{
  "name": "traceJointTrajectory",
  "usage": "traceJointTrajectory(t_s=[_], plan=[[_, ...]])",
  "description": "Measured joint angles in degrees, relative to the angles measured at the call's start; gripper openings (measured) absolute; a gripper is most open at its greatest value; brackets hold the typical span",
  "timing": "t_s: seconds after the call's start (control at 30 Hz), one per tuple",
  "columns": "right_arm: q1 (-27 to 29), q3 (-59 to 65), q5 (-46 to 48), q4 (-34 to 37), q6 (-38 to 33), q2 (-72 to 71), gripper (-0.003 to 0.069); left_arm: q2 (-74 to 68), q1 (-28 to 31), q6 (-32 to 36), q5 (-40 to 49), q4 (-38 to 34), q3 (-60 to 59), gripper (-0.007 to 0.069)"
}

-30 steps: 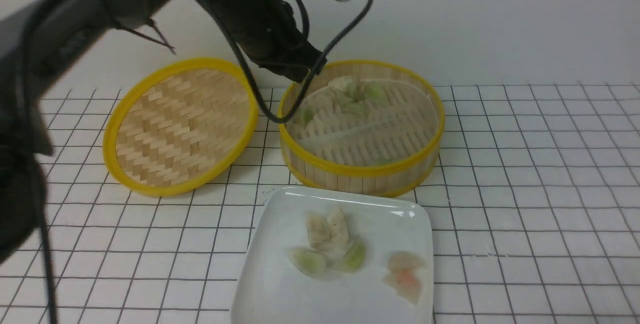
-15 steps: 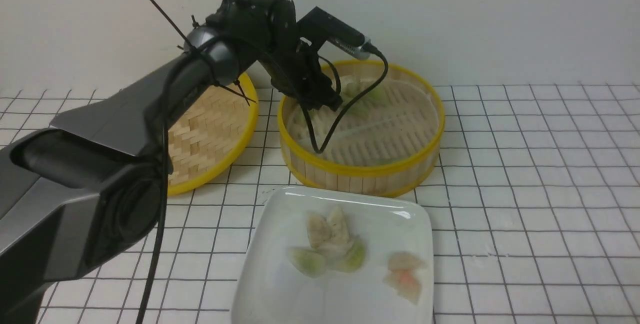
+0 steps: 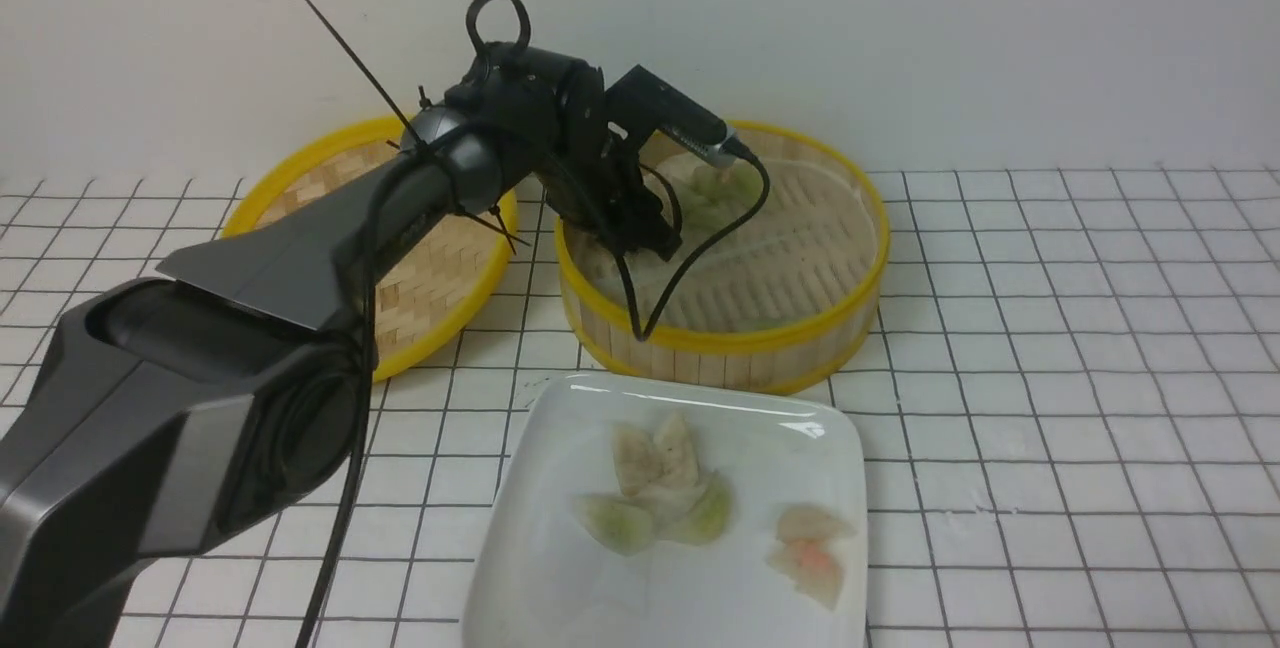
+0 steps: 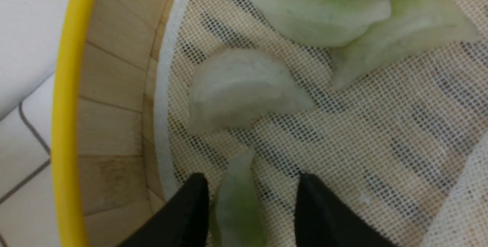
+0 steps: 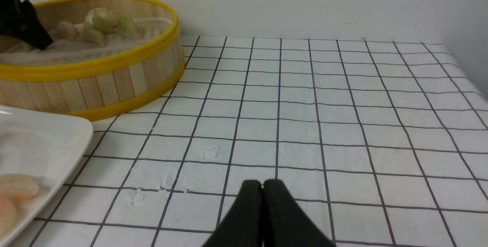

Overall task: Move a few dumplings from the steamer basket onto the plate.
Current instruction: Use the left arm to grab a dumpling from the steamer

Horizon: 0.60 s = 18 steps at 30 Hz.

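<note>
The steamer basket (image 3: 800, 323) stands at the back centre, with several dumplings (image 3: 715, 190) on its mesh liner. My left gripper (image 4: 251, 184) is down inside the basket near its left wall (image 4: 110, 98). Its jaws stand open on either side of a green-filled dumpling (image 4: 236, 205). A pale dumpling (image 4: 240, 87) and two greenish ones (image 4: 320, 18) lie just beyond it. The white plate (image 3: 560, 428) in front holds several dumplings (image 3: 660, 488). My right gripper (image 5: 262, 183) is shut and empty, low over the tablecloth to the right of the basket (image 5: 114, 75).
The woven yellow-rimmed lid (image 3: 440, 268) lies left of the basket, partly behind my left arm. A black cable (image 3: 640, 298) hangs from the left wrist into the basket. The white grid tablecloth (image 3: 1050, 378) spreads out to the right. A wall rises behind.
My left arm has swung down from above and lowered its gripper into the left side of the basket. The dumplings on the plate have not moved.
</note>
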<state>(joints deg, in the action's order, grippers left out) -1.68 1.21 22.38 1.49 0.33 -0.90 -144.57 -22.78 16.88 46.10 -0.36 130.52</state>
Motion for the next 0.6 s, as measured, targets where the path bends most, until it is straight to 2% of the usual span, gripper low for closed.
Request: traceJointTrajectory(t_s=[0.13,0.2,0.27,0.43,0.6], plan=[[0.0,0.0,0.0,0.0,0.0,0.0,-0.0014,-0.1,-0.1,-0.3,0.2,0.4,0.1,0.0266],[0.0,0.0,0.0,0.0,0.0,0.0,-0.0014,0.0,-0.1,-0.3,0.6,0.4,0.2,0.0183],[0.0,0.0,0.0,0.0,0.0,0.0,-0.0014,0.0,-0.2,-0.3,1.1,0.4,0.4,0.0146],[0.0,0.0,0.0,0.0,0.0,0.0,-0.0014,0.3,-0.4,-1.0,4.0,0.4,1.2,0.0143],[0.0,0.0,0.0,0.0,0.0,0.0,-0.0014,4.1,-0.9,-1.8,11.4,0.4,3.1,0.0141]])
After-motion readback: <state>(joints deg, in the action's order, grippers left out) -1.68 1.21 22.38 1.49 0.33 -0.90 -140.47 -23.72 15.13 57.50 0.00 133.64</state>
